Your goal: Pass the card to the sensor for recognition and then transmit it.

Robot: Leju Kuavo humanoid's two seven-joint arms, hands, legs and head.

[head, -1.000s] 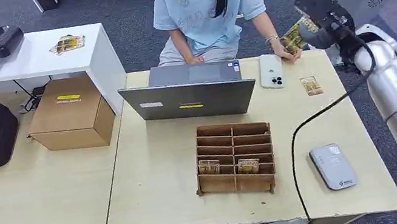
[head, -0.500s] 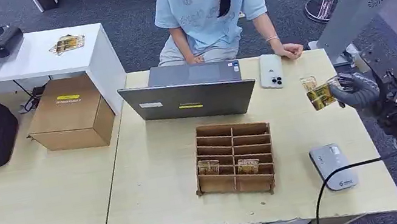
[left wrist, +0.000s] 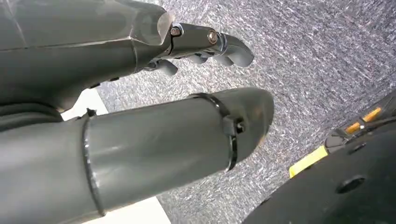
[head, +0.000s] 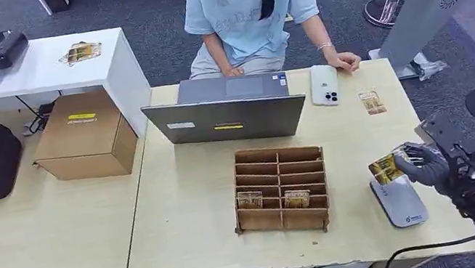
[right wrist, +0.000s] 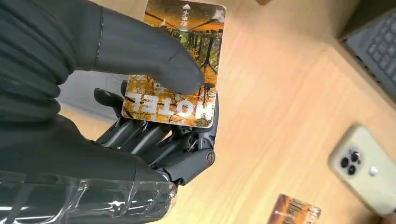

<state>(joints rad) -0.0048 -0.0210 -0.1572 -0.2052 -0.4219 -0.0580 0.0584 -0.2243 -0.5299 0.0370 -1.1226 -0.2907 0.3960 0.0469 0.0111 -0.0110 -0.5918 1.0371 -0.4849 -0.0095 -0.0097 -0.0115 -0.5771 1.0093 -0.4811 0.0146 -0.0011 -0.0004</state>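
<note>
My right hand (head: 423,165) holds an orange hotel card (head: 385,168) just above the far end of the grey sensor pad (head: 400,202) at the table's near right. In the right wrist view the thumb (right wrist: 140,56) presses the card (right wrist: 182,32) against the fingers (right wrist: 154,140) under it. A second card (head: 372,102) lies flat on the table beyond, also seen as the loose card (right wrist: 296,212). My left hand (left wrist: 205,44) hangs over grey carpet, holding nothing, its fingers loosely bent and apart from the thumb (left wrist: 187,135).
A person (head: 247,7) sits behind the table, one hand (head: 347,59) resting beside a white phone (head: 324,85). A grey laptop (head: 231,111) stands mid-table. A wooden slotted organiser (head: 278,171) with two cards stands left of the sensor. A cable (head: 417,250) trails past the table's near edge.
My right hand has carried the card from beside the person's hand at the far edge back across the table and down to just over the sensor pad.
</note>
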